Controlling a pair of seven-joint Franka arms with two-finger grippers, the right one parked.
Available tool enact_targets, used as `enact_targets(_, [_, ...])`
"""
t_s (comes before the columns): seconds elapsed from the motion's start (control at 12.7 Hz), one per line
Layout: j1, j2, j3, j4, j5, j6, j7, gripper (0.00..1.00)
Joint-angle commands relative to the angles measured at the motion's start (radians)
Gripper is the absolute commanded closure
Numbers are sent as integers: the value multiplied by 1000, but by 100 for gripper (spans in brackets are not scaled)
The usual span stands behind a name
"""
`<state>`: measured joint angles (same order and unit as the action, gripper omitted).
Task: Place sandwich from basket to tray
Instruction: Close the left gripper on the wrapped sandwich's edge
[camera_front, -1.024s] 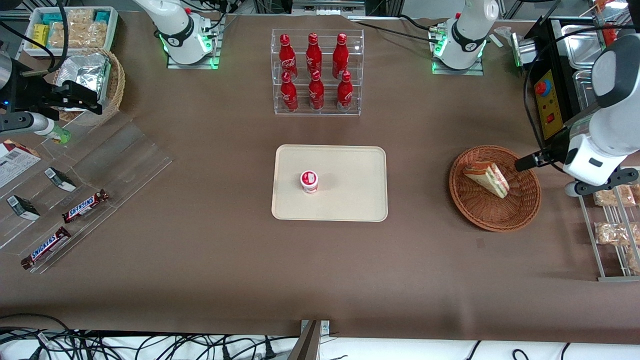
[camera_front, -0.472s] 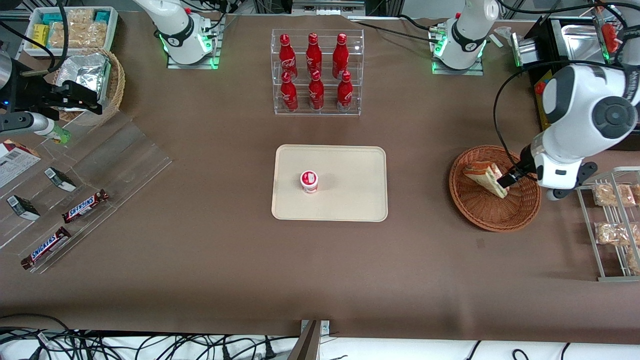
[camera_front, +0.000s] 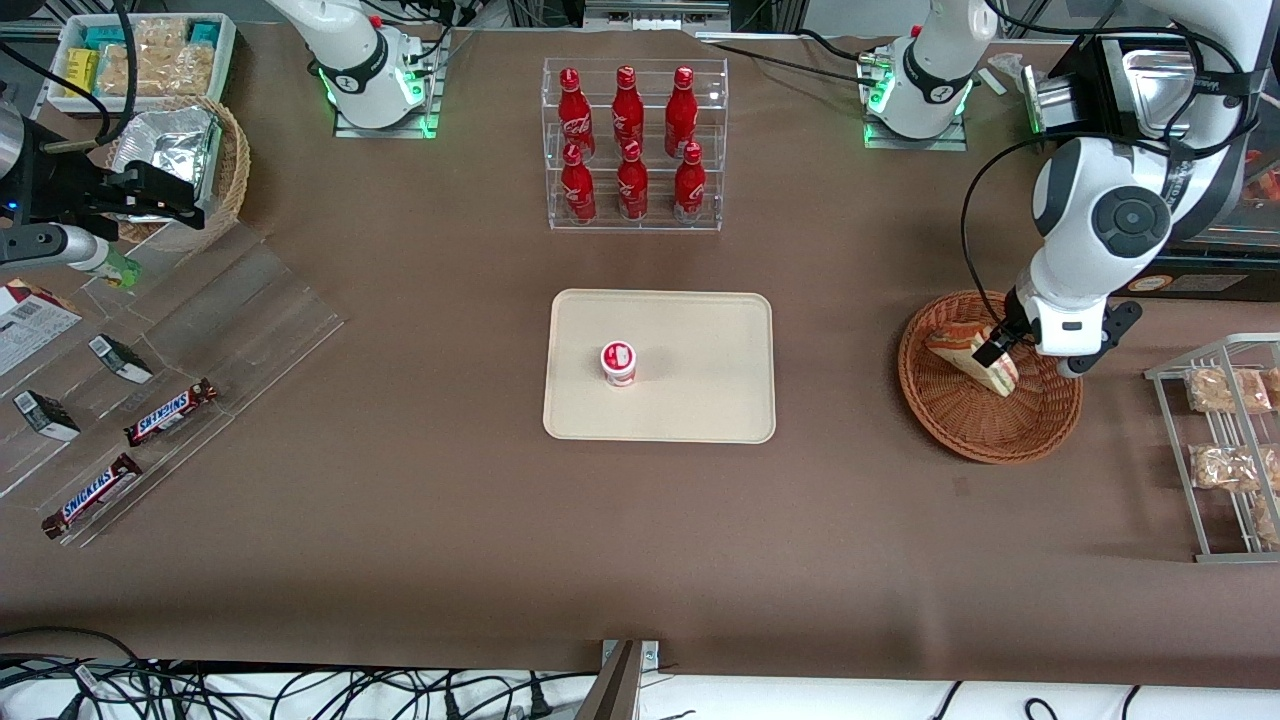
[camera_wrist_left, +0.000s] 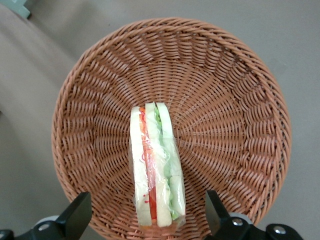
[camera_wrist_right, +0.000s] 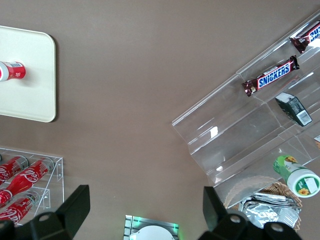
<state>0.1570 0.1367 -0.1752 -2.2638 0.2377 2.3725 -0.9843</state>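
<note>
Front view. The tool (camera_front: 992, 350) hangs over the basket (camera_front: 1040, 425), just above the sandwich (camera_front: 962, 347), which lies on its side in the basket toward the working arm's end of the counter (camera_front: 400, 520); this pose suits a descent onto the wedge. The tray (camera_front: 700, 400) sits mid-counter, well apart from the basket, carrying one small red-and-white cup (camera_front: 619, 362) and leaving bare room beside it. Farther from the camera, a clear rack (camera_front: 634, 145) holds six red bottles. Count: one sandwich, one basket, one tray.

Left wrist view. Both fingers (camera_wrist_left: 75, 217) are spread wide, one on each flank of the sandwich (camera_wrist_left: 156, 170), neither touching it: the tool is released, holding nothing. The wedge rests with its filling edge upward in the basket (camera_wrist_left: 240, 100), its bread faces toward the fingers, presumably for a squeeze across its thickness.

Right wrist view. Two tray corners (camera_wrist_right: 30, 75) and two chocolate bars (camera_wrist_right: 270, 77) show.
</note>
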Motion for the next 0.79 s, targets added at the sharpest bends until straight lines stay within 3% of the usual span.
enact_targets(0.0, [6,-6,-4,-33,31,48,-62,0])
enact_targets(0.71, [12,95,-1,-40,54,165,-120,0])
